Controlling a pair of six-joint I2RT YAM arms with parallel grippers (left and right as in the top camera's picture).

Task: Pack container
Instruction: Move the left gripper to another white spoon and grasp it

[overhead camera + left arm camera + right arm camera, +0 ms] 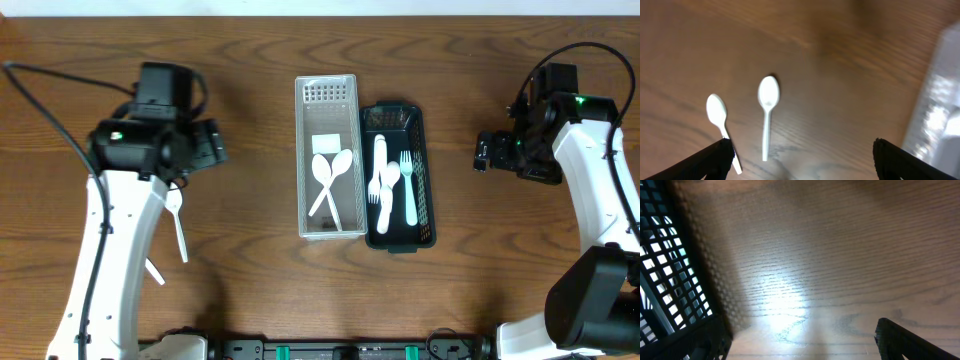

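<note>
A white mesh basket in the middle of the table holds white plastic spoons. A black mesh basket beside it on the right holds white forks. Two loose white spoons lie on the table at the left. In the left wrist view they show as one spoon between the fingers and another by the left finger. My left gripper is open and empty above them. My right gripper is open and empty, right of the black basket.
The white basket's wall shows blurred at the right edge of the left wrist view. Bare wooden table lies below both grippers. A black cable loops over the table's far left.
</note>
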